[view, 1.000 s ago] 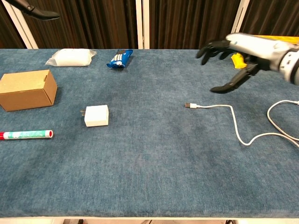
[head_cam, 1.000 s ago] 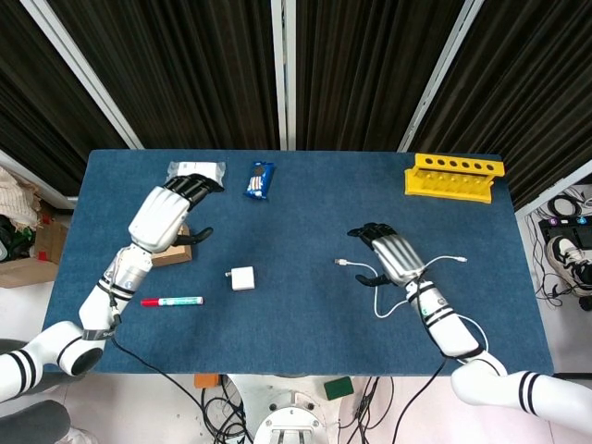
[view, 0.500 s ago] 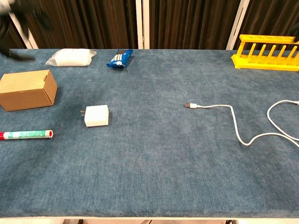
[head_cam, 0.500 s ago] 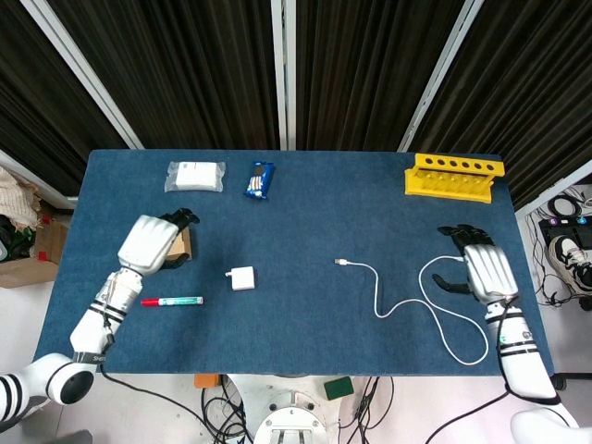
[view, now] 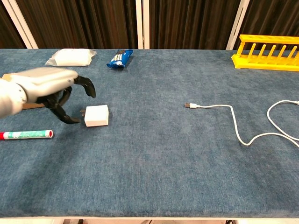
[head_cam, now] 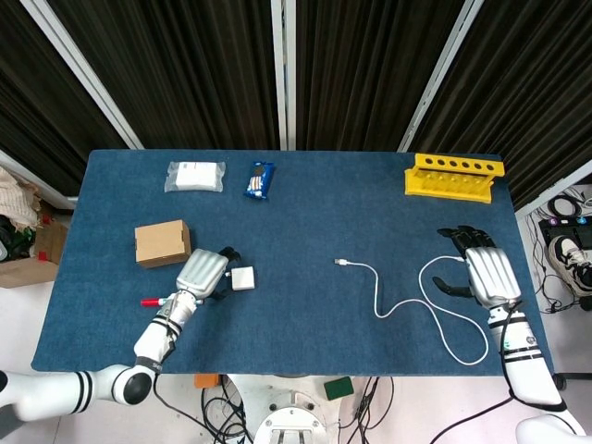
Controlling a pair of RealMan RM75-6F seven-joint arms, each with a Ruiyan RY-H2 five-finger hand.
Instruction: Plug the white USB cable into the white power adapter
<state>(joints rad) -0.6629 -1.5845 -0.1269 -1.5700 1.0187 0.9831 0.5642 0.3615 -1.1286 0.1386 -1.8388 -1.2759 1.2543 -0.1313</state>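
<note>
Chest view: left hand [view: 51, 93] beside adapter [view: 96, 115].

My left hand [view: 49, 91] has a silver-grey back and black fingers; my right hand [head_cam: 486, 273] has the same colours. The power adapter [view: 96, 115] and USB cable [view: 236, 126] are white on a dark blue table [view: 154, 158]. The rack [view: 266, 58] is yellow, the box [head_cam: 162, 243] brown, the snack packet [head_cam: 260, 179] blue, the marker [view: 25, 135] green-and-white with a red cap.

Silver-backed left hand [head_cam: 202, 274] and right hand [head_cam: 487, 274], black fingers, white black-banded arms.
</note>
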